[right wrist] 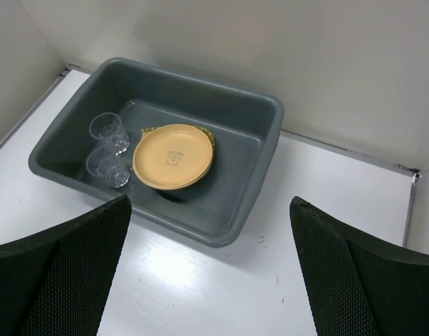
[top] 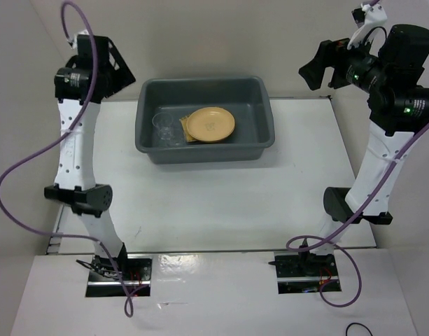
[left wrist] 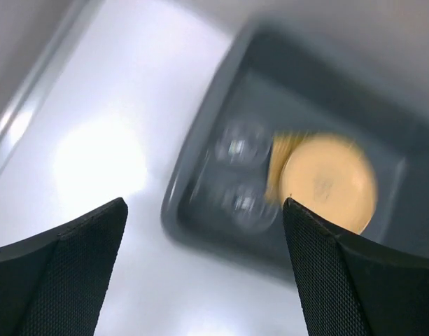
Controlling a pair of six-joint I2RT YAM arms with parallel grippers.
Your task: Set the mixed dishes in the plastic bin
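Note:
The dark grey plastic bin point(top: 263, 136) stands at the back middle of the table. Inside it lie stacked pale-orange plates point(top: 211, 123) on the yellow bamboo tray point(top: 184, 127), whose edge peeks out to their left, and two clear cups point(top: 165, 129) at the bin's left end. The right wrist view shows the bin point(right wrist: 263, 161), plates point(right wrist: 173, 155) and cups point(right wrist: 107, 150) clearly. The left wrist view is blurred but shows the bin point(left wrist: 200, 147), plates point(left wrist: 328, 180) and cups point(left wrist: 241, 175). My left gripper point(top: 120, 70) is raised at the back left, open and empty. My right gripper point(top: 319, 66) is raised at the back right, open and empty.
Pale walls enclose the white table point(top: 214, 203) at the back and both sides. A purple cable point(top: 18, 168) loops out beside the left arm. The arm bases point(top: 116, 269) sit at the near edge.

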